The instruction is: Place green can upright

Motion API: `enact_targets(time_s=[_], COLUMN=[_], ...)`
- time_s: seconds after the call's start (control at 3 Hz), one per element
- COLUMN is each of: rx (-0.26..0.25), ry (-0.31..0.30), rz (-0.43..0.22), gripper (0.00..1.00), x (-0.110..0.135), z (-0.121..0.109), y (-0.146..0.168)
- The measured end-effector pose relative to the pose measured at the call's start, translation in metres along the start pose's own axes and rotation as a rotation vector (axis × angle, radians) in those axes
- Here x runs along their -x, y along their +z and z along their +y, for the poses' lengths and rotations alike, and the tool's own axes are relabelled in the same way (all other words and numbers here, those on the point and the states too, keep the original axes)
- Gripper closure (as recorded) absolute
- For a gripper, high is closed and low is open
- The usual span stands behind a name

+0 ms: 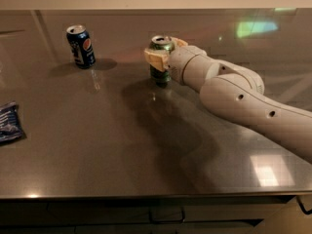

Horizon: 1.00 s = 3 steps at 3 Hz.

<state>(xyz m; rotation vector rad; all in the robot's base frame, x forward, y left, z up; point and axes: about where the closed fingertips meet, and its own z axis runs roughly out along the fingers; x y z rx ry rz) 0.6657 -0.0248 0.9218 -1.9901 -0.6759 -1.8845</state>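
The green can (160, 75) stands upright on the grey table (97, 145), towards the back middle, with its silver top showing. My gripper (163, 50) comes in from the right on the white arm (234, 91). Its tan fingers (155, 58) sit on either side of the can's upper half but no longer grip it, with the can's base on the table top.
A dark blue Pepsi can (81, 46) stands upright at the back left, well apart from the green can. A blue snack bag (9, 122) lies at the left edge. The table's front edge runs along the bottom of the view.
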Motion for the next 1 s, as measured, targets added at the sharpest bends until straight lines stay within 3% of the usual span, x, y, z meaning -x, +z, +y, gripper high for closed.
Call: enact_targets(time_s=[0.33, 0.67, 1.0], rx=[-0.002, -0.004, -0.004], ry=[-0.001, -0.003, -0.003], rz=[0.001, 0.003, 0.003], gripper=[0.14, 0.00, 0.00], x=[-0.0014, -0.0030, -0.0030], z=[-0.0014, -0.0030, -0.0030], y=[0.0005, 0.0010, 0.0010])
